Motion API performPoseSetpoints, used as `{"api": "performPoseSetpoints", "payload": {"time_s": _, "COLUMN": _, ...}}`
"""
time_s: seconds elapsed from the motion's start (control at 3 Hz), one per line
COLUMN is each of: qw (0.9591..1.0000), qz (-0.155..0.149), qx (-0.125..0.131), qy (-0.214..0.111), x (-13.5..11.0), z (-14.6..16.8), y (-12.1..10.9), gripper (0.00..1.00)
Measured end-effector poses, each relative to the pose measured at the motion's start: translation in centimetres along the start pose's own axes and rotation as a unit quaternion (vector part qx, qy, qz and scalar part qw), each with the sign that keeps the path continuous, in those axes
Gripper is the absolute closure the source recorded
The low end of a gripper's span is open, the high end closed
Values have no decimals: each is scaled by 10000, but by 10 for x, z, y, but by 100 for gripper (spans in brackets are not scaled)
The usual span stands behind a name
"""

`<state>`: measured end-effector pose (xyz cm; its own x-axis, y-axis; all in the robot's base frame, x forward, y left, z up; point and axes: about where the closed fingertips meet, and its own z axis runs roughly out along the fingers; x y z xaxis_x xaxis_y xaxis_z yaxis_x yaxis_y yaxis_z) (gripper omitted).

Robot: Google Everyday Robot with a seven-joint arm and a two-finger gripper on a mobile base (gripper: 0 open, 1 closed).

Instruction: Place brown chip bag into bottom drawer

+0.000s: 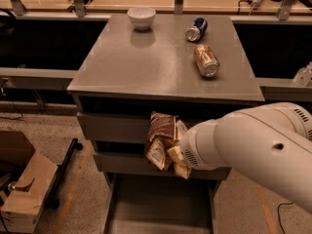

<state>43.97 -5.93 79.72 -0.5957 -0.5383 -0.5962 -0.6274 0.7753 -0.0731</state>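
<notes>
A: In the camera view, where is the gripper (175,157)?

B: At the end of the big white arm that comes in from the right, in front of the cabinet, level with the two upper fronts (112,126). It is clamped on the bag (162,135). The bag hangs in the air with nothing under it, so I judge the grip to be firm.

A: And how does the bag lie?

B: Its long axis is close to upright, with the dark brown end up and the pale edges down. It sits on the picture-left side of the wrist, just before the fronts.

A: The drawer (161,211)?

B: It is pulled out at the floor, and its grey tray is directly below the bag. So the move is mainly a drop straight down.

A: Any risk?

B: The upright bag may catch the low wall unless it is laid flat. The cans (206,60) and bowl (141,17) on top are well clear.
</notes>
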Motion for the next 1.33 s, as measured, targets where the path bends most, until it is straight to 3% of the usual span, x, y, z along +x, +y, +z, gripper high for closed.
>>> {"api": "performPoseSetpoints", "payload": {"time_s": 0.67, "qw": 9990, "qz": -155, "qx": -88, "qy": 419, "x": 27, "z": 30, "y": 24, "gripper": 100}}
{"api": "performPoseSetpoints", "payload": {"time_s": 1.33, "qw": 9959, "qz": -416, "qx": -602, "qy": 531, "x": 70, "z": 99, "y": 23, "gripper": 100}}
